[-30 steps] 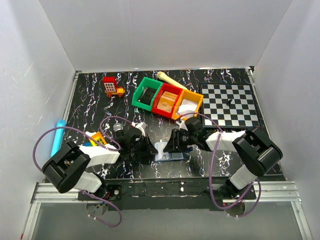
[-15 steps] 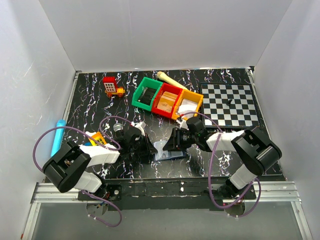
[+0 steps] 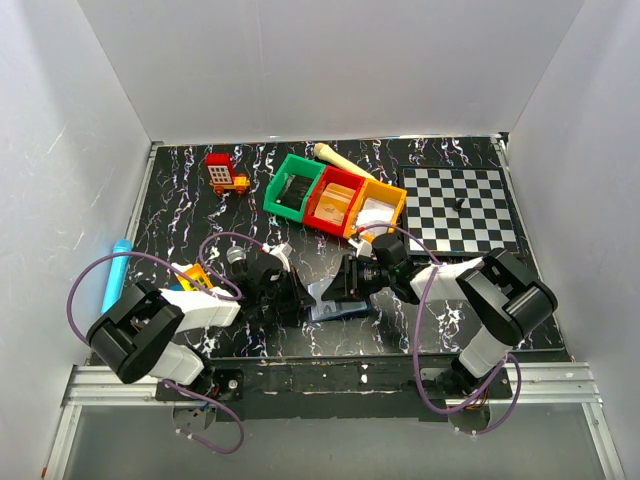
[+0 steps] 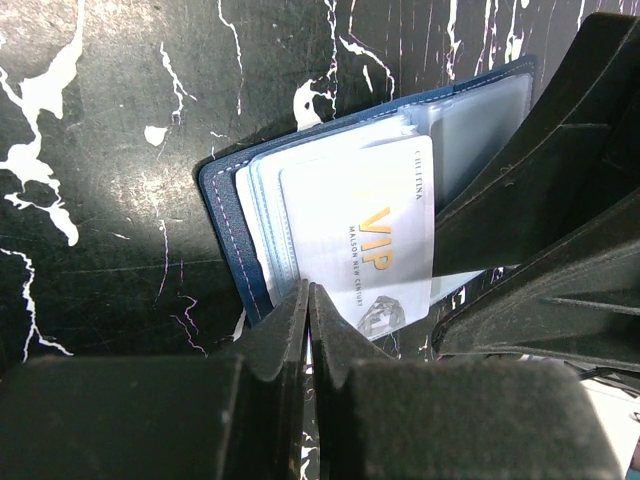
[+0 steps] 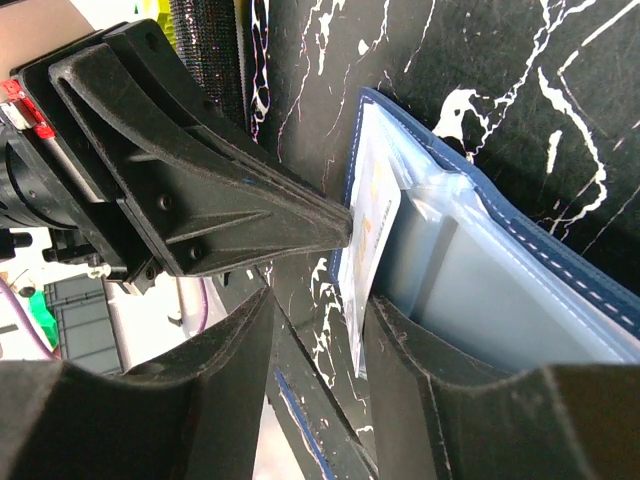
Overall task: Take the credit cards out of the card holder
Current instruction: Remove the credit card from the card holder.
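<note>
The card holder point(image 3: 338, 306) lies open on the black marbled table near the front middle, navy outside point(image 4: 225, 215) with clear sleeves point(image 5: 520, 290). A white VIP card point(image 4: 365, 235) sticks out of its sleeves. My left gripper point(image 3: 298, 297) is shut, its tips point(image 4: 308, 292) resting at the holder's edge just beside the card. My right gripper point(image 3: 342, 284) faces it from the right and is open point(image 5: 320, 300). The card's edge point(image 5: 372, 225) stands between the right gripper's jaws, close to the right-hand finger point(image 5: 400, 350), which lies against the sleeves.
Green point(image 3: 293, 187), red point(image 3: 337, 199) and yellow point(image 3: 377, 209) bins stand in a row at the back, with a beige stick point(image 3: 340, 157) behind them. A chessboard point(image 3: 460, 208) lies at the right, a red toy point(image 3: 224, 173) at the back left, a light blue tube point(image 3: 116, 273) at the left edge.
My right gripper has slid a little to the left over the card holder, towards the left gripper, and its jaws have narrowed slightly. The left arm has stayed put.
</note>
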Robot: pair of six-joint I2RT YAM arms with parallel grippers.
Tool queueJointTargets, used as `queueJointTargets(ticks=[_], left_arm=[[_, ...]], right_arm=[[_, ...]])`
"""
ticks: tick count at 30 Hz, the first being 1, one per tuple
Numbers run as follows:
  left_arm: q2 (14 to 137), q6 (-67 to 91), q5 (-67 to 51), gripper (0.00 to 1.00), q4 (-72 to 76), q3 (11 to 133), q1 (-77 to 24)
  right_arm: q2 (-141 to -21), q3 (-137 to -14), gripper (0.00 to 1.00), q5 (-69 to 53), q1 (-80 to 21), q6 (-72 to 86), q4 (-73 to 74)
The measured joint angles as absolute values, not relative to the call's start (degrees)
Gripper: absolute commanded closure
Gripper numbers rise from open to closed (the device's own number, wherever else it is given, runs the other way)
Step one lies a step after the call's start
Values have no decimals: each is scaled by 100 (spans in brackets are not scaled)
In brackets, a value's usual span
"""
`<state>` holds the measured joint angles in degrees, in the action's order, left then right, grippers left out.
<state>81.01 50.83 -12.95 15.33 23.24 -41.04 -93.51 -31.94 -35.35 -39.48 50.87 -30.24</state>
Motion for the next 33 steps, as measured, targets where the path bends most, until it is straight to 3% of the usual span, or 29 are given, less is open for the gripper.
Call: queueJointTargets(ticks=[33], left_arm=[[8206,5103,-1459,100,1761,2292,-4104]], right_arm=[[-9301,-3194,58,-3575,-3968,4969,-2672]])
